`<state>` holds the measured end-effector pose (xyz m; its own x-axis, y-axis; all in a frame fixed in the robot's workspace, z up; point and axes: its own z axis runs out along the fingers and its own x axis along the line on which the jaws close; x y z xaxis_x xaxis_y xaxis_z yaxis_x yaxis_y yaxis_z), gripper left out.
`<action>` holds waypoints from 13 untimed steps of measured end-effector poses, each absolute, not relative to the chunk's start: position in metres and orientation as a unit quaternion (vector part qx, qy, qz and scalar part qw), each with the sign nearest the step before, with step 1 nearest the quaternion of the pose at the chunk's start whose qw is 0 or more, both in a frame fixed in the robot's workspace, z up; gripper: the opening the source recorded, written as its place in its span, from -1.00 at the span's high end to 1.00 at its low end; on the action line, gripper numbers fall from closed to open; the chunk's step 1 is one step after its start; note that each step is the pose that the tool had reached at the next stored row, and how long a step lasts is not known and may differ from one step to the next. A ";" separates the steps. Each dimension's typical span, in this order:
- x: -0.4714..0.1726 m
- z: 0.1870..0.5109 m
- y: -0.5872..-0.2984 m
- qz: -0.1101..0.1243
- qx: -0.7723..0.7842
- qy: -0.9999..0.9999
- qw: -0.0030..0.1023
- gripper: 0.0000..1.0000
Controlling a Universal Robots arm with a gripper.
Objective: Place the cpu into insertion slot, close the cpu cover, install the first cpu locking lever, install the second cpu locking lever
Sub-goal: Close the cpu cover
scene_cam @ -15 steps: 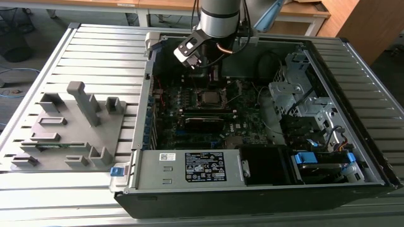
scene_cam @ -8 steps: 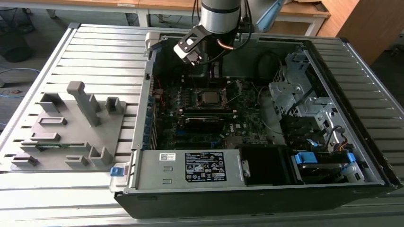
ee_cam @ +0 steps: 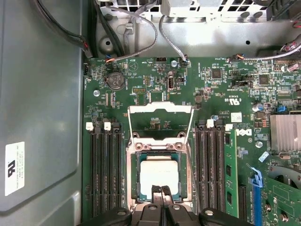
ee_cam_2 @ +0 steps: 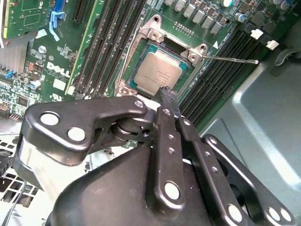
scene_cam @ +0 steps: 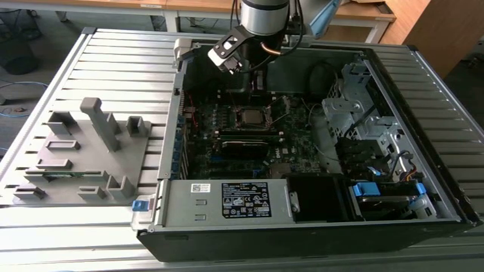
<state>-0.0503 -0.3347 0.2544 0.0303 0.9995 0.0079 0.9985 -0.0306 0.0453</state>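
Note:
The cpu [ee_cam: 159, 175] lies flat in the insertion slot [ee_cam: 131, 181], its pale metal top showing; the second wrist view has the cpu [ee_cam_2: 160, 71] inside the silver socket rim [ee_cam_2: 153, 29]. The cpu cover [ee_cam: 160, 111] is swung open on the far side of the socket. A thin locking lever [ee_cam_2: 231, 60] sticks out unlatched beside the socket. My gripper [ee_cam: 161, 190] hovers just over the cpu's near edge, fingers shut together with nothing between them. In the exterior view the gripper [scene_cam: 255, 84] hangs inside the case above the socket [scene_cam: 253, 117].
Long black memory slots [ee_cam: 102, 174] flank the socket on both sides. A heatsink [ee_cam: 285, 133] and cables [ee_cam: 141, 21] lie nearby. The case's metal walls [scene_cam: 175, 102] and drive cage [scene_cam: 355, 107] surround the board. A grey fixture [scene_cam: 83, 153] sits at the exterior view's left.

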 end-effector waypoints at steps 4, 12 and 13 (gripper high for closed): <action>-0.050 0.255 -0.335 0.019 0.718 0.696 0.014 0.80; -0.050 0.257 -0.335 0.018 0.718 0.696 0.014 0.80; -0.050 0.257 -0.335 0.018 0.718 0.696 0.014 0.80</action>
<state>-0.0503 -0.3348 0.2571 0.0303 0.9995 0.0071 0.9985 -0.0306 0.0452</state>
